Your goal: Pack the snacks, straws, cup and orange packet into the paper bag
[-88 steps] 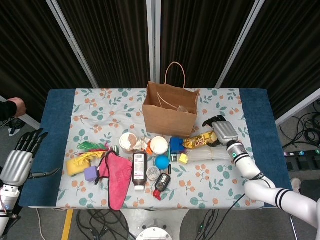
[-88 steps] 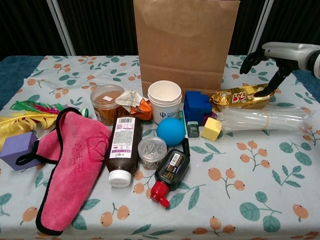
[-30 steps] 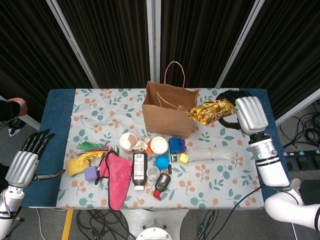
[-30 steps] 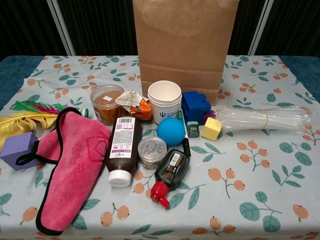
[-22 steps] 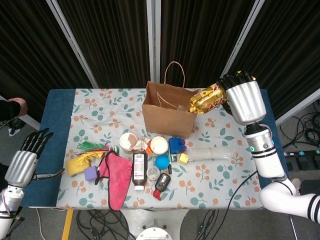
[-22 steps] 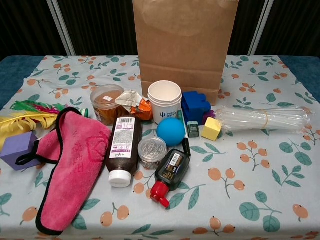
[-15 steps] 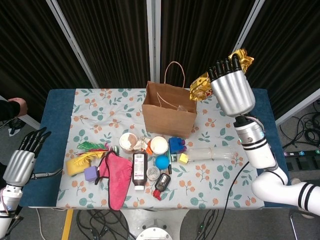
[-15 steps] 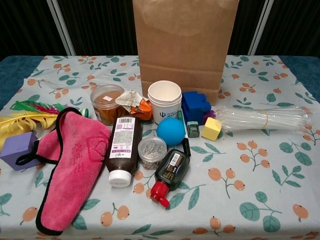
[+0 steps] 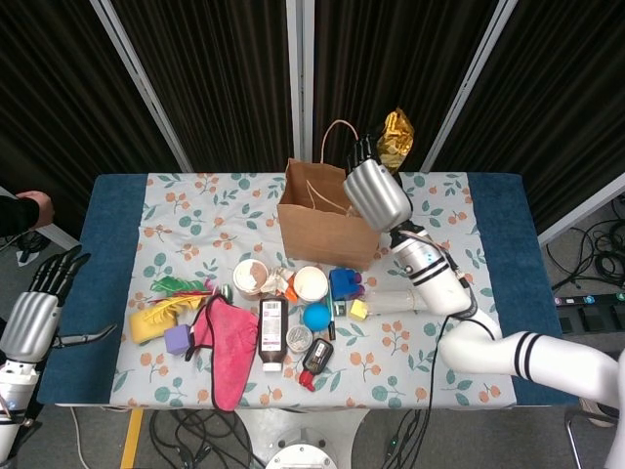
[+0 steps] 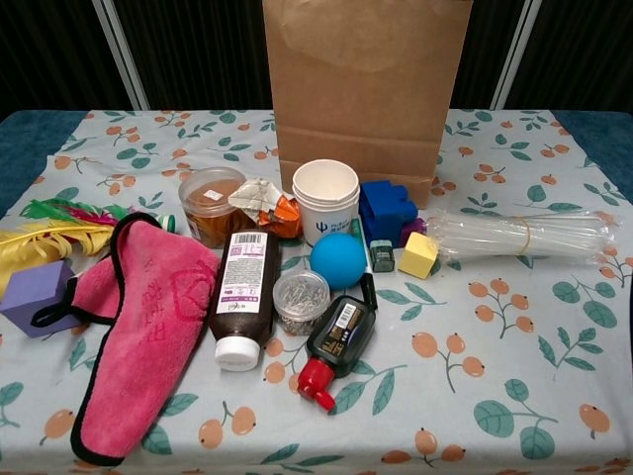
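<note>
One bag (image 10: 366,89), two cups (image 10: 325,201) (image 10: 210,204), one ball (image 10: 338,260), two bottles (image 10: 241,310) (image 10: 334,351), one cloth (image 10: 138,332), one straw bundle (image 10: 519,236), three blocks (image 10: 36,295) (image 10: 387,211) (image 10: 417,255).

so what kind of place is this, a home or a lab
Most likely a robot lab or recording setup, not a home: black curtains on metal frames behind the table, cables loose on the floor, and an odd mix of props around a paper bag.
</note>
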Controlling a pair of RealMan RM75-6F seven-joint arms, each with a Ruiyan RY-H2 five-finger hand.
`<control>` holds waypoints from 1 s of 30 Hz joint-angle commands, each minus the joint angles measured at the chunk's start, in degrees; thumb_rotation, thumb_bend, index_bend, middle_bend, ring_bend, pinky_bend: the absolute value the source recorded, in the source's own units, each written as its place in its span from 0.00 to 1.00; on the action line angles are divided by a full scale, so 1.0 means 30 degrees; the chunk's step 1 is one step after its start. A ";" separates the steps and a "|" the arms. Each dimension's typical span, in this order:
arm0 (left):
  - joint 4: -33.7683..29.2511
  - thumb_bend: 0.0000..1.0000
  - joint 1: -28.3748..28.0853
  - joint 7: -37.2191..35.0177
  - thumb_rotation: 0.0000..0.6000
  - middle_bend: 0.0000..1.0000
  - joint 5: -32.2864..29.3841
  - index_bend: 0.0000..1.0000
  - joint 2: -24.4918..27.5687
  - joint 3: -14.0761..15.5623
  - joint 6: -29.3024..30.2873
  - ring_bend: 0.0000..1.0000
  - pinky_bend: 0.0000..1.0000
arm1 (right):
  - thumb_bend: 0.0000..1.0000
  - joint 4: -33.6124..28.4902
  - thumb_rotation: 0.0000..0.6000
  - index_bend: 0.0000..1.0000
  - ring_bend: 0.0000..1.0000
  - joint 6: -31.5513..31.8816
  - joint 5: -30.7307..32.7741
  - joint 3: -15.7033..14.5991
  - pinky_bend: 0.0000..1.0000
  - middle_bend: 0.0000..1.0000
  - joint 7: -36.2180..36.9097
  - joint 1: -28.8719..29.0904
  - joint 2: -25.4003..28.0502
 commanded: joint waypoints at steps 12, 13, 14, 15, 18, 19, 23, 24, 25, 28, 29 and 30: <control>0.0504 0.00 -0.0017 -0.0698 0.36 0.04 -0.0089 0.06 -0.0156 -0.0195 0.0118 0.03 0.07 | 0.05 -0.0124 1.00 0.27 0.14 0.0374 0.2133 -0.0716 0.03 0.32 -0.1262 0.1018 -0.0739; 0.0486 0.00 -0.0024 -0.0673 0.36 0.04 -0.0071 0.06 -0.0149 -0.0195 0.0121 0.03 0.07 | 0.04 -0.0330 1.00 0.24 0.13 0.0479 0.2202 -0.0728 0.02 0.30 -0.1196 0.1031 -0.0650; 0.0463 0.00 -0.0022 -0.0652 0.36 0.04 -0.0054 0.06 -0.0139 -0.0189 0.0129 0.03 0.07 | 0.03 -0.0465 1.00 0.21 0.12 0.0577 0.2228 -0.0732 0.01 0.29 -0.1122 0.1034 -0.0596; 0.0435 0.00 -0.0017 -0.0630 0.36 0.04 -0.0041 0.06 -0.0128 -0.0187 0.0144 0.03 0.07 | 0.02 -0.0570 1.00 0.18 0.11 0.0678 0.2225 -0.0736 0.01 0.28 -0.1053 0.1044 -0.0541; 0.0326 0.00 0.0000 -0.0534 0.36 0.04 -0.0003 0.06 -0.0082 -0.0178 0.0187 0.03 0.07 | 0.02 -0.0865 1.00 0.16 0.10 0.0884 0.2169 -0.0847 0.00 0.26 -0.0876 0.1068 -0.0296; 0.0295 0.00 0.0010 -0.0491 0.36 0.04 0.0013 0.06 -0.0072 -0.0172 0.0209 0.03 0.07 | 0.02 -0.0955 1.00 0.16 0.10 0.0971 0.2105 -0.0882 0.00 0.26 -0.0808 0.1064 -0.0220; 0.0082 0.00 0.0033 -0.0308 0.36 0.04 0.0087 0.06 0.0015 -0.0156 0.0277 0.03 0.07 | 0.02 -0.1622 1.00 0.15 0.10 0.1692 0.1479 -0.0771 0.00 0.26 0.0230 0.0843 0.0211; 0.0033 0.00 0.0033 -0.0279 0.36 0.04 0.0094 0.06 0.0034 -0.0157 0.0281 0.03 0.07 | 0.02 -0.1900 1.00 0.15 0.10 0.1979 0.1274 -0.0652 0.00 0.27 0.0660 0.0717 0.0363; -0.0028 0.00 0.0036 -0.0236 0.36 0.04 0.0120 0.06 0.0078 -0.0153 0.0298 0.03 0.07 | 0.02 -0.2363 1.00 0.15 0.11 0.2398 0.0973 -0.0494 0.00 0.27 0.1264 0.0497 0.0650; -0.0197 0.00 0.0023 -0.0129 0.36 0.04 0.0215 0.06 0.0164 -0.0146 0.0340 0.03 0.07 | 0.01 -0.4208 1.00 0.18 0.12 0.4001 0.0351 0.0162 0.00 0.28 0.3517 -0.0571 0.1668; -0.0241 0.00 0.0016 -0.0108 0.36 0.04 0.0228 0.06 0.0171 -0.0150 0.0342 0.03 0.07 | 0.01 -0.4966 1.00 0.20 0.13 0.4615 0.0401 0.0428 0.01 0.29 0.4515 -0.1110 0.1991; -0.0291 0.00 -0.0003 -0.0075 0.36 0.04 0.0252 0.06 0.0169 -0.0143 0.0320 0.03 0.07 | 0.00 -0.6111 1.00 0.21 0.14 0.5435 0.0767 0.0811 0.01 0.29 0.6033 -0.1970 0.2415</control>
